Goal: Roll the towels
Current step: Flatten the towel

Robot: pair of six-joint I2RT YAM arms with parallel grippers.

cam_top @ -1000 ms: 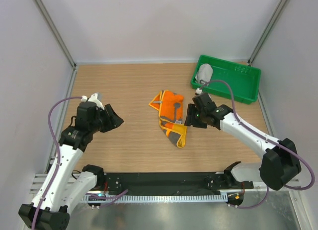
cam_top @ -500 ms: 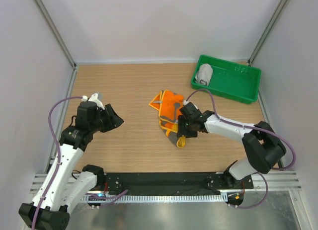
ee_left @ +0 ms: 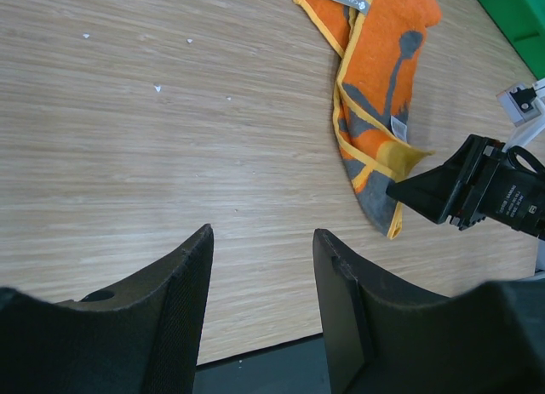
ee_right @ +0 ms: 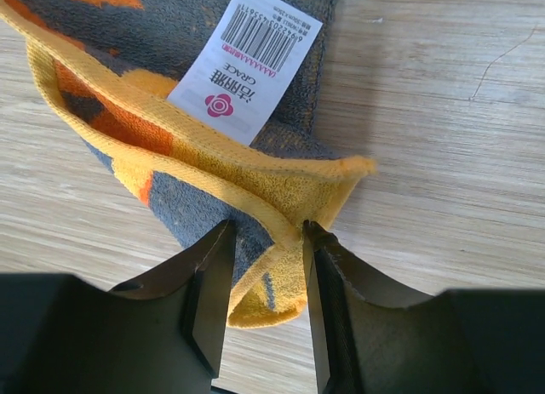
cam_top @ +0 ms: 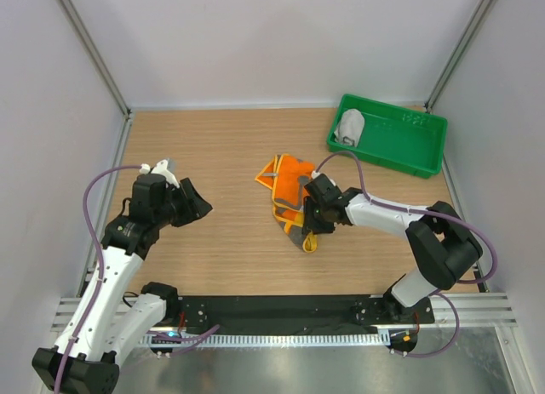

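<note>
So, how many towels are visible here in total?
2. The orange and yellow towel lies on the table; the light grey towel sits in the green tray, far right. None seems hidden.

right gripper (ee_right: 266, 241) reached orange towel (cam_top: 295, 174), jaws narrowing
</note>
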